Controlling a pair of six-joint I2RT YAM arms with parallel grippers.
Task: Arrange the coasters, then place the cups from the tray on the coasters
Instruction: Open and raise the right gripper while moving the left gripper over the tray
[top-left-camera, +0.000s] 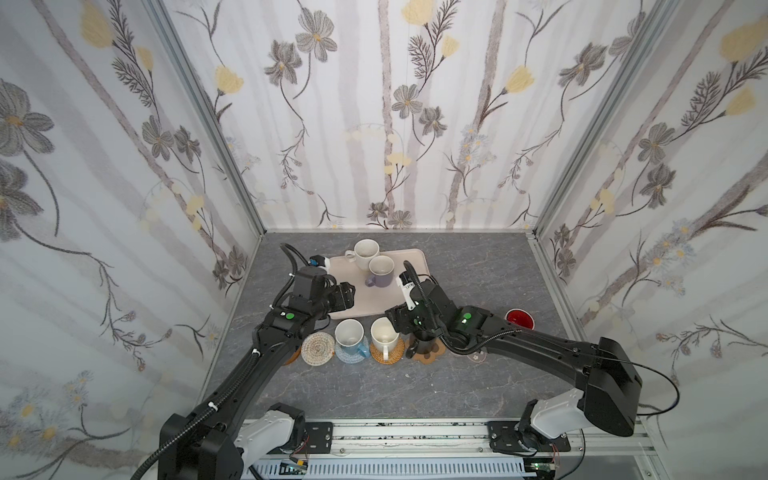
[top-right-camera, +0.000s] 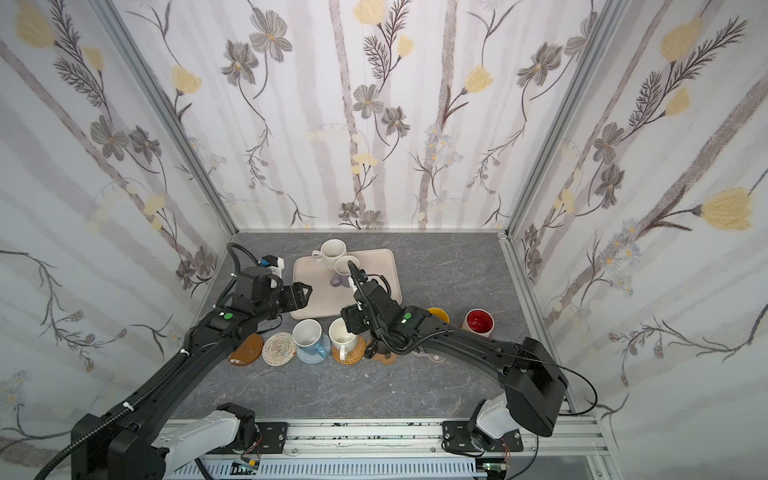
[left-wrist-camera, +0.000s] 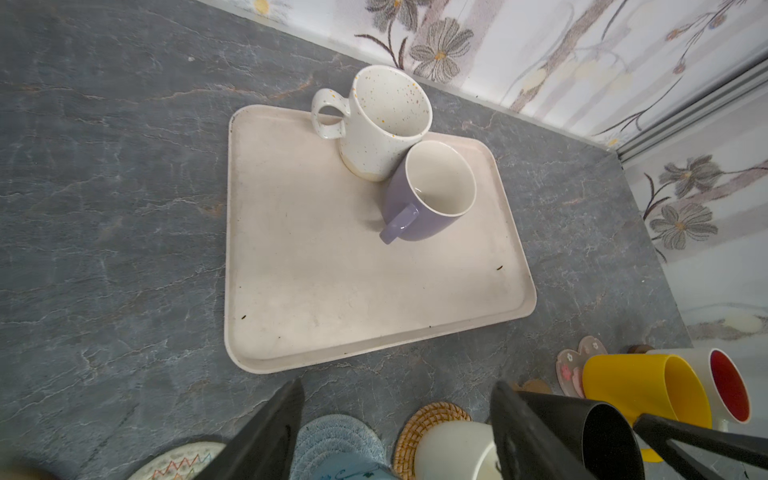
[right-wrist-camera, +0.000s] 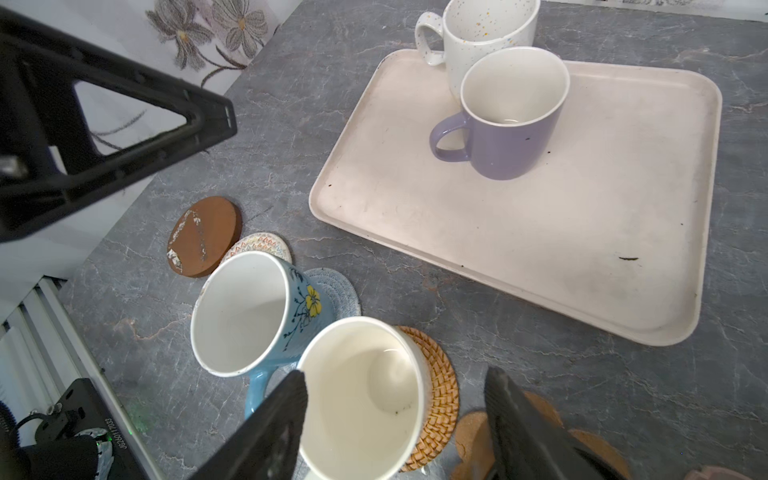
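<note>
Brown wooden coaster (top-right-camera: 246, 351) and beige woven coaster (top-right-camera: 278, 349) at the left end of the row are bare, so the step seems to be fetching a mug. Left gripper (top-right-camera: 305, 294), open and empty, hangs at the near edge of the tray (left-wrist-camera: 332, 291); it must reach the lavender mug (left-wrist-camera: 428, 195), which seems to touch the speckled mug (left-wrist-camera: 382, 120). Right gripper (top-left-camera: 392, 321) stands open, holding nothing, above the row near the black mug (top-left-camera: 424, 338).

Near half of the tray (left-wrist-camera: 332, 299) is found bare; the far part is occupied by the speckled mug (left-wrist-camera: 376, 141) and lavender mug (left-wrist-camera: 419, 216), just beside each other; a narrow table strip (right-wrist-camera: 395, 286) is left between tray and blue mug (right-wrist-camera: 249, 316).
</note>
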